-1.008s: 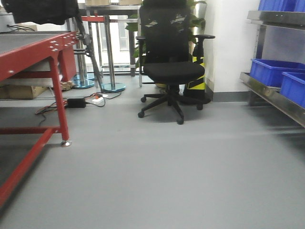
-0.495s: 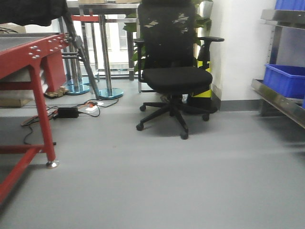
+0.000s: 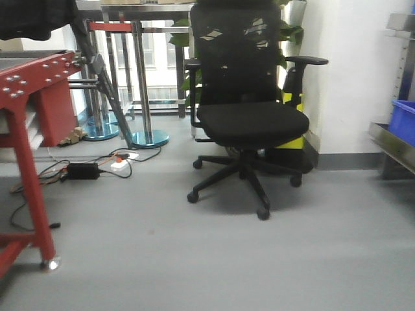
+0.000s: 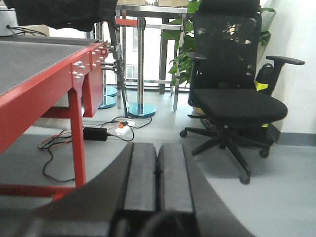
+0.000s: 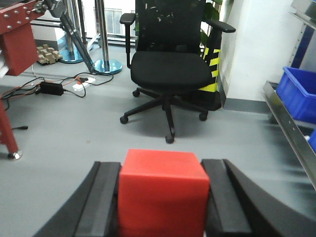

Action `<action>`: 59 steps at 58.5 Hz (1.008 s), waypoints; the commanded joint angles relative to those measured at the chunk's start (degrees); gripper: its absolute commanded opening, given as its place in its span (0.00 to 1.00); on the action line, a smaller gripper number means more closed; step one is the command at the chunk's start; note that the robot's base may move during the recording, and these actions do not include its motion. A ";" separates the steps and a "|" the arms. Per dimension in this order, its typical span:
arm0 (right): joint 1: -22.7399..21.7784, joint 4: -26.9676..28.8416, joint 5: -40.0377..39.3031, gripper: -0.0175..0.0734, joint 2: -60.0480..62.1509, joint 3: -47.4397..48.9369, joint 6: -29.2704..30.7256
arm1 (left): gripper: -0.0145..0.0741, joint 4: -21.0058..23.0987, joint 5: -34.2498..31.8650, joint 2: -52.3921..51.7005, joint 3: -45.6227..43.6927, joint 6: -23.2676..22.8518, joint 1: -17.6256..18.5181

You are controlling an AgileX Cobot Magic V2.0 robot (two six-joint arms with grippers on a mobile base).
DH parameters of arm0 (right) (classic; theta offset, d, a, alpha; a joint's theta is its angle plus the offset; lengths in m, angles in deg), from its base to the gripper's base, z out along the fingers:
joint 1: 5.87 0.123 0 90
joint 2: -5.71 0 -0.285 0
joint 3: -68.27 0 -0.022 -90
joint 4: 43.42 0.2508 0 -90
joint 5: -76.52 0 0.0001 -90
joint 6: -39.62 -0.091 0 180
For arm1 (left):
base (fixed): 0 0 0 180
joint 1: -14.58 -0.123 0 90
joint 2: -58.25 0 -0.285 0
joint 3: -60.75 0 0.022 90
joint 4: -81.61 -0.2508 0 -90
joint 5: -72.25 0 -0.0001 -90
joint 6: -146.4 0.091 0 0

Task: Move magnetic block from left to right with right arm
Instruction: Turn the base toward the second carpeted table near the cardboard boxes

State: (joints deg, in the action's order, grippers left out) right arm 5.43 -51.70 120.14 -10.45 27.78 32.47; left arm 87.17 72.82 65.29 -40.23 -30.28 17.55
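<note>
Front view: compared with the two earlier pictures, the chair (image 3: 249, 116) appears larger and sits toward 1 o'clock. The red table (image 3: 29, 71) has slid out toward 9 o'clock, and only a corner of the blue bin (image 3: 403, 120) remains, at 3 o'clock. The whole scene spreads outward from the centre, which indicates that the mobile base is advancing across the room. For the task, this reads as the carry phase, with the table on the left drawing nearer. The grey floor (image 3: 194, 259) is smooth and bare ahead. Loose cables (image 3: 81, 170) lie at 9 o'clock, beside the table leg. Neither arm shows in this view. Left wrist view: the left gripper (image 4: 158, 148) has its two pads pressed together with nothing between them. The table edge runs from 9 to 11 o'clock, and the chair stands at 2 o'clock. Right wrist view: the block (image 5: 162, 197) sits at 6 o'clock, clamped squarely between the two fingers of the right gripper (image 5: 162, 165), which touch its left and right faces. The block is held in the air above the floor, with the chair at 12 o'clock and the bin at 3 o'clock. No place to set it down is under it yet, so the release step appears not yet due.
</note>
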 commanded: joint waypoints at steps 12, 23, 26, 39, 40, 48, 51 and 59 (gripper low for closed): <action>-0.30 -0.82 -4.91 0.44 -0.96 1.30 0.49 | 0.02 0.27 -5.19 -0.69 0.62 -0.34 0.47; -0.35 -0.82 -4.97 0.44 -0.96 1.30 0.49 | 0.02 0.27 -5.19 -0.69 0.62 -0.34 0.47; -0.35 -0.82 -4.97 0.44 -0.96 1.30 0.49 | 0.02 0.27 -5.19 -0.69 0.62 -0.34 0.47; -0.35 -0.82 -4.97 0.44 -0.96 1.30 0.49 | 0.02 0.27 -5.19 -0.69 0.62 -0.34 0.47; -0.35 -0.82 -4.97 0.44 -0.96 1.30 0.49 | 0.02 0.27 -5.19 -0.69 0.62 -0.34 0.47; -0.35 -0.82 -4.97 0.44 -0.96 1.30 0.49 | 0.02 0.27 -5.19 -0.57 0.62 -0.34 0.47; -0.35 -0.82 -4.97 0.44 -0.96 1.30 0.49 | 0.02 0.27 -5.19 -0.57 0.62 -0.34 0.47; -0.35 -0.82 -4.97 0.44 -0.96 1.30 0.49 | 0.02 0.27 -5.19 -0.57 0.62 -0.34 0.47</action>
State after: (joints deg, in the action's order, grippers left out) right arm 5.43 -51.70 120.14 -10.45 27.78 32.47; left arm 87.17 72.82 65.29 -40.23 -30.28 17.55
